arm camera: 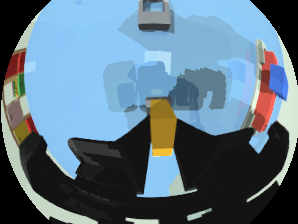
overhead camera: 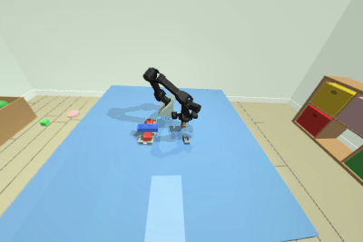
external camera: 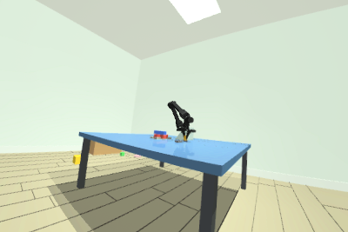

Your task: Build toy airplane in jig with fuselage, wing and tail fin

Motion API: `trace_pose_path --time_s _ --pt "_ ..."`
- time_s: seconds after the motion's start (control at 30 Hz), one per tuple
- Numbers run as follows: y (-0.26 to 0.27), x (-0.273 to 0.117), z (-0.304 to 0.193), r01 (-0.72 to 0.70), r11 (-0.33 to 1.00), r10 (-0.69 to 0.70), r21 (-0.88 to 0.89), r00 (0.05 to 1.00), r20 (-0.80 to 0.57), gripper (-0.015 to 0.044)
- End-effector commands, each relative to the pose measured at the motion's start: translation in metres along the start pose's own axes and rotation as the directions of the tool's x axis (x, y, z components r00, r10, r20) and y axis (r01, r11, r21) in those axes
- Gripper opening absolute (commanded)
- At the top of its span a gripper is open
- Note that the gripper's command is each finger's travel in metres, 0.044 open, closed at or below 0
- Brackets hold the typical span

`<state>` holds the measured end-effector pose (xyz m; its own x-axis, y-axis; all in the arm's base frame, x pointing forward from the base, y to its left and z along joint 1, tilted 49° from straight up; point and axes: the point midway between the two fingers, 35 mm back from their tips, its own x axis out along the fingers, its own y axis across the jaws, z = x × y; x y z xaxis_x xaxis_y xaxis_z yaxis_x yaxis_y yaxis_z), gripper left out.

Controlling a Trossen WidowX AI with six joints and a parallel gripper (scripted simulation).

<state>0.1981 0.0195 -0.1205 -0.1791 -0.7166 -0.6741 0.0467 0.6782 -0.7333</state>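
Note:
The red fuselage [overhead camera: 147, 137] [external camera: 164, 136] [arm camera: 265, 110] lies lengthwise in the pale cradle [overhead camera: 142, 141]. The blue wing [overhead camera: 148, 128] [external camera: 160, 132] [arm camera: 279, 82] lies crosswise on top of the fuselage; its tab and socket are hidden. My gripper [overhead camera: 183, 121] [external camera: 185, 135] [arm camera: 158, 117] is shut on the orange tail fin [overhead camera: 183, 125] [external camera: 185, 138] [arm camera: 162, 132], with a finger against each side in the wrist view. The fin is upright at or just above the table, to the right of the fuselage in the top view. Whether it touches the table is unclear.
A small grey holder with an opening [overhead camera: 186, 141] [arm camera: 154, 21] stands on the blue table [overhead camera: 218, 165] [external camera: 204, 154] close in front of the gripper. A pale wedge-shaped piece [overhead camera: 167, 108] is behind the gripper, beside the arm. Shelves and toys are off the table.

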Motion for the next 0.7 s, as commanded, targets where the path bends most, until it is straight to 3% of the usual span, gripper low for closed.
trace_pose_path --time_s 0.0,0.67 --pt "0.000 0.000 0.000 0.003 1.000 -0.003 -0.008 1.000 0.003 0.0000" --pt "0.010 -0.048 0.010 -0.032 0.999 0.033 -0.022 0.999 0.030 0.0000"
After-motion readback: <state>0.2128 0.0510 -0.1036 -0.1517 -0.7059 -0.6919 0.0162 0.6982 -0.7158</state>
